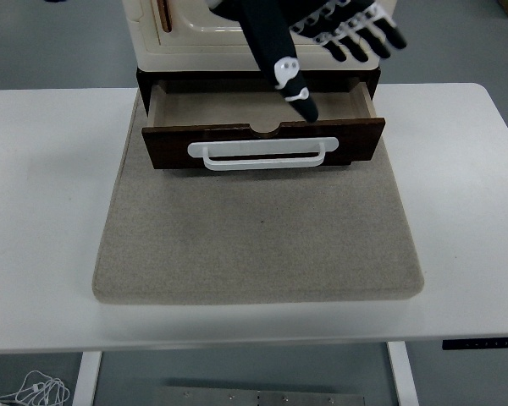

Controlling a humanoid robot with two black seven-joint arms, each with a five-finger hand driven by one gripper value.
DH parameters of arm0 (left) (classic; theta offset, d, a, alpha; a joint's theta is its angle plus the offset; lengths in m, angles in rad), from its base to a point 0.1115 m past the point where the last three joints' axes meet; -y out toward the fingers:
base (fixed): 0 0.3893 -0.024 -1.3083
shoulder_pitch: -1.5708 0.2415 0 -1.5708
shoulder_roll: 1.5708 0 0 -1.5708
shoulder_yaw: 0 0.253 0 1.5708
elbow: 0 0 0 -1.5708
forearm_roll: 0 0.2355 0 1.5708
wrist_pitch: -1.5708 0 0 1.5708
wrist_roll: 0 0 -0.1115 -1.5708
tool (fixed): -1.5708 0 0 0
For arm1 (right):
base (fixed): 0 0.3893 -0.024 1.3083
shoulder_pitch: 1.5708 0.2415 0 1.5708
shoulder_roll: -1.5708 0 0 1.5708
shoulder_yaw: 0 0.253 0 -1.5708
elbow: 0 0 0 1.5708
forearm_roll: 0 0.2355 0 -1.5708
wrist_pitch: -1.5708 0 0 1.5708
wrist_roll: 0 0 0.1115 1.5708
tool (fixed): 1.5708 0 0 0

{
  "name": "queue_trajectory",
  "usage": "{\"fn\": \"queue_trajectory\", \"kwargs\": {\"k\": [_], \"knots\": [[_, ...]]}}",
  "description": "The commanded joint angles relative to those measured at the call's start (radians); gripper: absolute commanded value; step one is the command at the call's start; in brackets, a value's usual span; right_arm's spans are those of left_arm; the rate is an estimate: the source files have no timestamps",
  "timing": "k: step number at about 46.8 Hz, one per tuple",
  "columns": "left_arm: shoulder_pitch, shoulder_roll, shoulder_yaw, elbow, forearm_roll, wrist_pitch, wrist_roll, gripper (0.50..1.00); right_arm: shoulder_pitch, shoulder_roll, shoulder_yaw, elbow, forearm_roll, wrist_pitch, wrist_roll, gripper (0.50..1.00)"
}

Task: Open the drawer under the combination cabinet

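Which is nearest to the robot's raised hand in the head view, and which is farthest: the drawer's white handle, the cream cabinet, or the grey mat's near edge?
From the left hand, raised at the top:
1. cream cabinet, directly behind the hand.
2. white handle, on the front of the open drawer, lower in the picture.
3. near edge of the grey mat, toward the robot.
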Motion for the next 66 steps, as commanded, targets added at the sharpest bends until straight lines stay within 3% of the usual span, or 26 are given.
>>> {"fn": "queue_trajectory", "kwargs": {"k": [1,9,14,21,26,35,48,66], "knots": [[0.029,0.000,-0.138,0.040,0.002,0.000,-0.033,1.000,0.000,0.000,0.000,0.000,0.001,0.000,0.000,0.926],[0.088,-0.039,-0.437,0.169,0.006,0.001,-0.087,1.000,0.000,0.000,0.000,0.000,0.000,0.000,0.000,0.926],[0.103,-0.050,-0.554,0.256,0.015,0.114,-0.125,1.000,0.000,0.000,0.000,0.000,0.000,0.000,0.000,0.926],[0.101,-0.039,-0.592,0.393,0.014,0.293,-0.159,1.000,0.000,0.000,0.000,0.000,0.000,0.000,0.000,0.926],[0.100,-0.027,-0.594,0.512,0.015,0.355,-0.197,1.000,0.000,0.000,0.000,0.000,0.000,0.000,0.000,0.926],[0.106,0.026,-0.600,0.683,-0.017,0.462,-0.205,1.000,0.000,0.000,0.000,0.000,0.002,0.000,0.000,0.926],[0.143,0.015,-0.585,1.014,-0.196,0.479,-0.184,1.000,0.000,0.000,0.000,0.000,0.000,0.000,0.000,0.928],[0.485,-0.042,-0.591,1.036,-0.331,0.481,-0.170,1.000,0.000,0.000,0.000,0.000,0.000,0.000,0.000,0.926]]}}
